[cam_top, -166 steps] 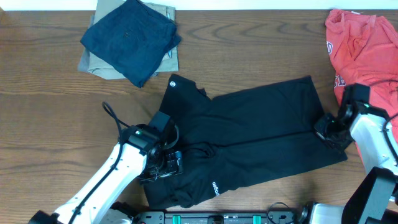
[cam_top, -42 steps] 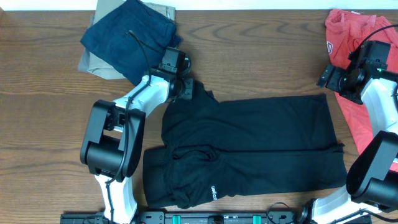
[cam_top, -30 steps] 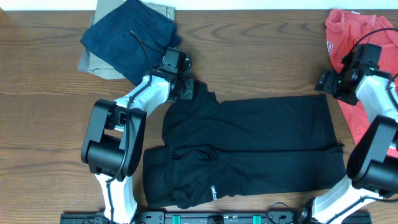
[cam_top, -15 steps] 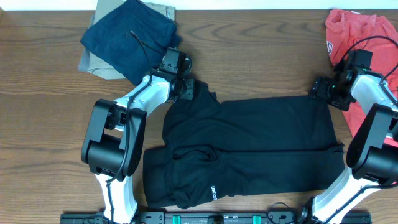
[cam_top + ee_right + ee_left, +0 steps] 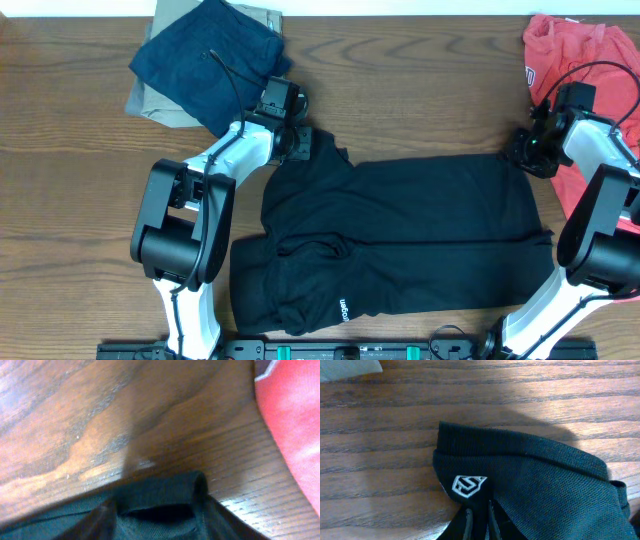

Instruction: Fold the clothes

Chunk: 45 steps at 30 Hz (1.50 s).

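The black T-shirt (image 5: 400,230) lies mid tabletop (image 5: 420,80), looks half folded, more folds to go. Your left end effector (image 5: 299,143) is clamped on its far-left corner; right end effector (image 5: 521,154) sits at the far-right corner, can't tell if it's gripping.

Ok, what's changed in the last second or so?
The right claw came down to the far right corner of the black T-shirt, jaws narrowing around it. The left claw stays clamped by the white logo; shirt and folded pile unmoved.
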Available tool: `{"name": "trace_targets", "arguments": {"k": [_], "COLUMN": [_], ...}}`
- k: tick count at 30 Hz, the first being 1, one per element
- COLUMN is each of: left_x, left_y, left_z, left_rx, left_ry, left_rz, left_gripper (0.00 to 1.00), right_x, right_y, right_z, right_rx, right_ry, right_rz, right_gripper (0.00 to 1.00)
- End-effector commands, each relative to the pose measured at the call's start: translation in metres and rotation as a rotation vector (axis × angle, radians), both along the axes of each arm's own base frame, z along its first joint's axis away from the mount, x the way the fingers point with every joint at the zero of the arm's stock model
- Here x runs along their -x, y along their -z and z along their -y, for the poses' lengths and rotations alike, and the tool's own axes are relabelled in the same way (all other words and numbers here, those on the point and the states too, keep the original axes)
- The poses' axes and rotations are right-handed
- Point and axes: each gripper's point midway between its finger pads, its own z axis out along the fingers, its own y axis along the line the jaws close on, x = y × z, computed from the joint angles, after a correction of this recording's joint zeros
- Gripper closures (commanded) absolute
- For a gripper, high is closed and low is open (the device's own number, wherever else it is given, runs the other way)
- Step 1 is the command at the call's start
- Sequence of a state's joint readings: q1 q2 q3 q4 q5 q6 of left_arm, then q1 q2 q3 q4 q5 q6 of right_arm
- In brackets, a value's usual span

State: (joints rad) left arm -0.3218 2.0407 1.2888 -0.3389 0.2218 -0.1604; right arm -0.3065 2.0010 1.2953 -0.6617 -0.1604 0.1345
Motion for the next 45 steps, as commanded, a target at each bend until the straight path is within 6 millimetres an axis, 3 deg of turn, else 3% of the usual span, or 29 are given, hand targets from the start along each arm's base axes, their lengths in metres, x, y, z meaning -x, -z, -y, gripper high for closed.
{"name": "trace_targets", "arguments": {"k": [1, 3, 5, 11, 14, 20, 23, 27, 37, 45], "left_x": [0.022, 0.022, 0.021, 0.022, 0.023, 0.036, 0.050, 0.072, 0.144, 0.195], "left_y": [0.034, 0.034, 0.034, 0.025, -0.001, -0.076, -0.104, -0.127, -0.139, -0.163], "left_z": [-0.005, -0.005, -0.005, -0.006, -0.007, -0.011, -0.015, -0.023, -0.047, -0.064], "left_rx": [-0.028, -0.028, -0.029, -0.028, -0.017, 0.011, 0.017, 0.012, -0.046, -0.067], "left_ry": [-0.003, -0.003, -0.003, -0.006, -0.008, -0.013, -0.013, -0.015, -0.050, -0.065], "left_rz": [-0.100, -0.100, -0.100, -0.097, -0.069, 0.009, 0.025, 0.009, -0.192, -0.265], "left_gripper": [0.87, 0.87, 0.87, 0.94, 0.94, 0.94, 0.94, 0.94, 0.94, 0.94], "right_x": [-0.002, -0.002, -0.002, 0.000, 0.003, 0.010, 0.012, 0.015, 0.047, 0.081], "right_y": [0.006, 0.006, 0.006, -0.002, -0.013, -0.036, -0.048, -0.063, -0.086, -0.105], "right_z": [-0.004, -0.004, -0.004, 0.006, 0.014, 0.028, 0.031, 0.029, 0.029, 0.038], "right_rx": [-0.015, -0.015, -0.015, 0.009, 0.025, 0.018, 0.020, 0.023, 0.036, 0.015], "right_ry": [-0.009, -0.009, -0.009, 0.057, 0.079, 0.193, 0.210, 0.218, 0.298, 0.399], "right_rz": [-0.010, -0.010, -0.009, -0.023, -0.016, 0.006, 0.022, 0.039, -0.025, -0.072], "right_gripper": [0.78, 0.91, 0.98, 0.99, 0.99, 0.99, 0.99, 0.99, 0.99, 0.99]}}
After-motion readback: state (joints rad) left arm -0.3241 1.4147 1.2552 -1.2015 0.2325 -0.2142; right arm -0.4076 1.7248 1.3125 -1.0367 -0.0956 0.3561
